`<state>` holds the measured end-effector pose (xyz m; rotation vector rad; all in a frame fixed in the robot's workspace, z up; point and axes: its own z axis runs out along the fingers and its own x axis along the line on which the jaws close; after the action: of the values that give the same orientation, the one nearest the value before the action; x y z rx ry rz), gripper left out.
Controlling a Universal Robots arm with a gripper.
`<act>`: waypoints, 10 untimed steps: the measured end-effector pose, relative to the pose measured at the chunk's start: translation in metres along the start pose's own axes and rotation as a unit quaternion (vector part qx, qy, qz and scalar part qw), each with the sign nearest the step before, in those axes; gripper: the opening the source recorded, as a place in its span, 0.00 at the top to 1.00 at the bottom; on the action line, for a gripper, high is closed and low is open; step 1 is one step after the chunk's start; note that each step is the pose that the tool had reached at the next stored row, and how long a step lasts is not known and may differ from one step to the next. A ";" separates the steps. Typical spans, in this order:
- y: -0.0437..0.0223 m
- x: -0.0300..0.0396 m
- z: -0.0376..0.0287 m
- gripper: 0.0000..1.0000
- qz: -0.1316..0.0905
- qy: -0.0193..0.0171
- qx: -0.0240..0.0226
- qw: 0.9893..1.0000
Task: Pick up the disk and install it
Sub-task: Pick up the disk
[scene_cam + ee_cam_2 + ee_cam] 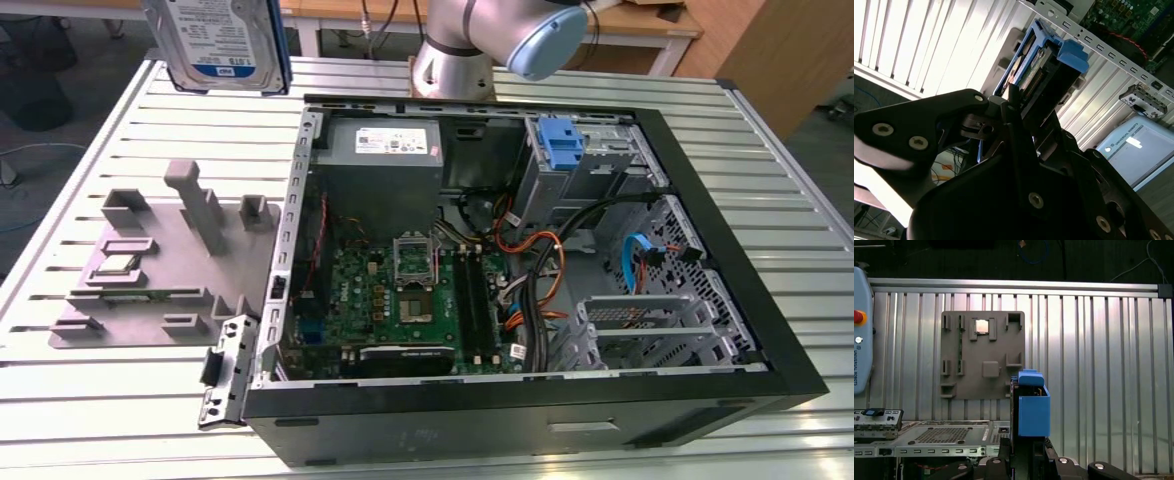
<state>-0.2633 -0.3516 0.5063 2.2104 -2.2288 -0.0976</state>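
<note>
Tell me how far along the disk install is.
Pickup looks done: the gripper is shut on the disk, holding it in the air outside the case. Installing is left: the disk is not yet inside the case.

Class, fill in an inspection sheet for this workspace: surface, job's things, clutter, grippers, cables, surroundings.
Surface: slatted metal table carrying an open computer case.
Job's things: disk held aloft, outside the case.
Clutter: grey fixture plate beside the case.
Grippers: gripper shut on the disk.
Cables: orange, black and blue cables inside the case.
Surroundings: wooden furniture behind the table; control pendant with red button.
</note>
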 end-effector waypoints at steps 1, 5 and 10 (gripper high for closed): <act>-0.0005 0.0000 0.0000 0.65 0.000 0.000 0.000 1.000; -0.0022 0.0000 -0.0001 0.65 0.000 0.000 0.000 1.000; -0.0043 0.0000 -0.0002 0.65 0.000 0.000 0.000 1.000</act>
<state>-0.2590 -0.3516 0.5063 2.2104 -2.2288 -0.0976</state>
